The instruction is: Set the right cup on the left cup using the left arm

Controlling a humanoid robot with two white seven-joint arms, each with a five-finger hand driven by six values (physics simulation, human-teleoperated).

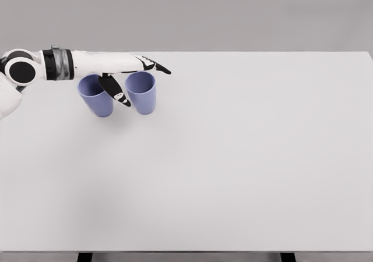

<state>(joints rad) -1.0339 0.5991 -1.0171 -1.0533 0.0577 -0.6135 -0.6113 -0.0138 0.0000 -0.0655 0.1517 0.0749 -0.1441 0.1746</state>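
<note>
Reaching in from the left edge of the head view, the left arm (76, 63) stretches level over the far left part of the white bench (233, 169), and its robot hand (131, 75) hovers above two blue cups. The fingers are spread and relaxed, grasping nothing: the long fingers point right past the rim of the right cup (142, 94), while the thumb hangs down into the narrow gap between the cups. The right cup stands upright on the bench, its rim partly covered by the fingers. The left cup (98, 99) stands upright just beside it, near but not touching, with its top mostly in view, only the back and right edge covered by the hand and thumb. The thumb lies between the two cups, and whether it touches either cannot be told. Nothing but the cups stands on the bench.
</note>
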